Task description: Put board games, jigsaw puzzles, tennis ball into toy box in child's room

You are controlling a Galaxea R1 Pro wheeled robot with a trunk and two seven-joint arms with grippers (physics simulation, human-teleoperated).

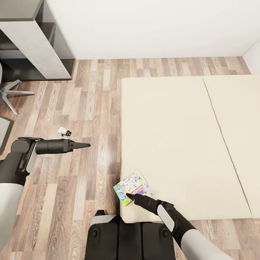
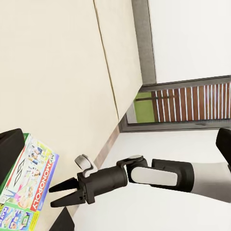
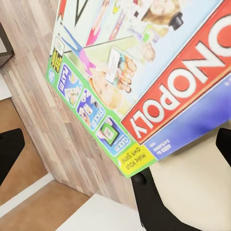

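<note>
Head view shows the robot standing at the foot of the bed (image 1: 180, 144). One board game (image 1: 130, 187), a flat box with a red Monopoly band, lies at the near corner of the beige mattress, with its green edge sticking out a little over the wood floor (image 1: 72, 198).

What could go wrong? The box is thin and flat and sits right at the edge. If the right pincer (image 1: 128, 196) pushes on it instead of catching it, the box may slide off the mattress and drop to the floor. If the pincer grabs only a tiny bit of the corner, the box may tip and slip out when it is lifted. The soft mattress may also let the box sink, so the lower finger may not get under it.

The right pincer is just at the green edge of the board game. In the right wrist view its two dark fingers (image 3: 9, 154) stand wide apart, one on each side of the box's corner, and nothing is held yet. I cannot tell if a fingertip touches the box.

The left pincer (image 1: 85, 145) hangs over the floor, well apart from the bed. Its tips stand wide apart, and it holds nothing.
</note>
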